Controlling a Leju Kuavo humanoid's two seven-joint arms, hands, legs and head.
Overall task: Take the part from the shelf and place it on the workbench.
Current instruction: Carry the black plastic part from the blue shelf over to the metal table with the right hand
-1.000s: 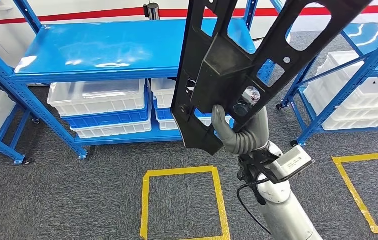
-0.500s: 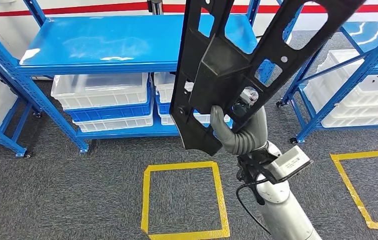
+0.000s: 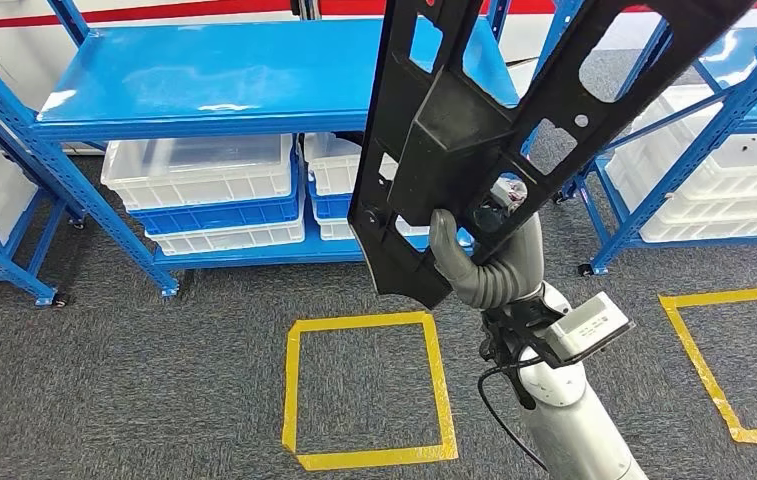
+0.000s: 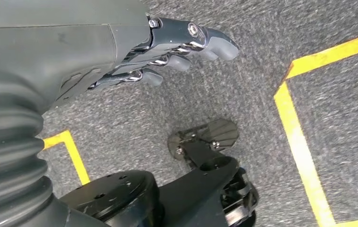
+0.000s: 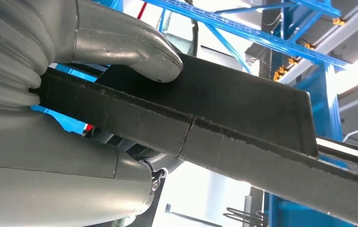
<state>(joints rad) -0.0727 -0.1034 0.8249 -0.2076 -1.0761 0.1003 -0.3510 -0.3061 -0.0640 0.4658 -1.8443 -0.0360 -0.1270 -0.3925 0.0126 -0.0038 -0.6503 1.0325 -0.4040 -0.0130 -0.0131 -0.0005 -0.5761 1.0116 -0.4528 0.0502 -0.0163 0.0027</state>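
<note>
Gripping the black part (image 3: 474,130), right hand (image 3: 484,265) hangs above open carpet (image 3: 154,380).

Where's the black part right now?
In the head view the black part is held up in the right hand, right of centre, in front of the blue shelf and above the yellow floor square.

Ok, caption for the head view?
Right hand holds a black plastic part upright before blue shelving.

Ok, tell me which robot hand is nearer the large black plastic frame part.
Right. The right robot hand grips the large black plastic frame part at its lower end; the left robot hand hangs over the grey carpet, holding nothing.
</note>
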